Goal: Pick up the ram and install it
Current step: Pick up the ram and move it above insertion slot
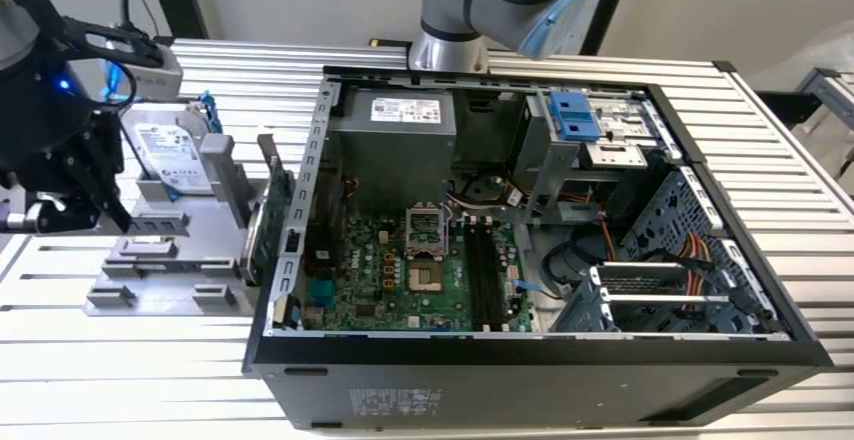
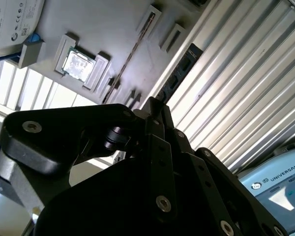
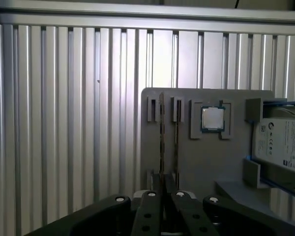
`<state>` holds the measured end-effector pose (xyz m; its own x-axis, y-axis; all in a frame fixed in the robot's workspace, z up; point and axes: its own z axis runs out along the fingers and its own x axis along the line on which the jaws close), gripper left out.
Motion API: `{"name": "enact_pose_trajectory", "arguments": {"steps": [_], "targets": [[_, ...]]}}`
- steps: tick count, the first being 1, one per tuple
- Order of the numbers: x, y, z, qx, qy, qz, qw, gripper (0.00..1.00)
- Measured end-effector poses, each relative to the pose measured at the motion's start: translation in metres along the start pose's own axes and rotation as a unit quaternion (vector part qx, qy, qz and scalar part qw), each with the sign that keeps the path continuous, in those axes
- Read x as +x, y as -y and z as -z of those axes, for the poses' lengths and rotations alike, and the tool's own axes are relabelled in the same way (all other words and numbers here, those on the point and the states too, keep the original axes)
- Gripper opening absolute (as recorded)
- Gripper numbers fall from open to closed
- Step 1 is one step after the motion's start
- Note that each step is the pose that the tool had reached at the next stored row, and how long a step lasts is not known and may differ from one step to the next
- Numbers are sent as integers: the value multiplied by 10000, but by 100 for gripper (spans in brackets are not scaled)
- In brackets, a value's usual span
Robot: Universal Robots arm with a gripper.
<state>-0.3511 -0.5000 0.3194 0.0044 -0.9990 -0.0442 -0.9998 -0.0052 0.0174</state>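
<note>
The ram point(image 3: 161, 142) is held in the gripper above its slotted posts on a grey fixture point(image 3: 206, 162). A second thin strip runs parallel just beside it, and the bare processor chip point(image 3: 212, 118) sits in its own nest next to that. Standing on edge there left both flat faces free, which probably suited a pinch from above. In the second wrist view the other strip runs as a thin line across the fixture toward the gripper point(image 2: 155, 104).

In the first wrist view the gripper point(image 3: 163, 192) has its fingers point(image 3: 152, 211) closed on the ram. The ram's edge runs straight to where they hold it, so they look lined up along it. The stick is lifted clear of its posts.

A hard drive point(image 3: 285, 142) in a blue frame stands at the fixture's far end. In the exterior view the gripper point(image 1: 118, 215) hangs over the fixture at the exterior view's left, and a green card point(image 1: 274, 220) stands on edge near the computer case point(image 1: 534, 360). The case lies open side up on the ribbed counter point(image 1: 134, 380). That puts the motherboard point(image 1: 387, 280) and its black memory slots point(image 1: 483, 270) face up, reachable from above. The slots are empty.
</note>
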Motion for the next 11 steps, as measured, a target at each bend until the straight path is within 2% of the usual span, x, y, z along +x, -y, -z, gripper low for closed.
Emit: {"name": "enact_pose_trajectory", "arguments": {"steps": [11], "targets": [[-8,-3,174,1,0,0,10000,0]]}}
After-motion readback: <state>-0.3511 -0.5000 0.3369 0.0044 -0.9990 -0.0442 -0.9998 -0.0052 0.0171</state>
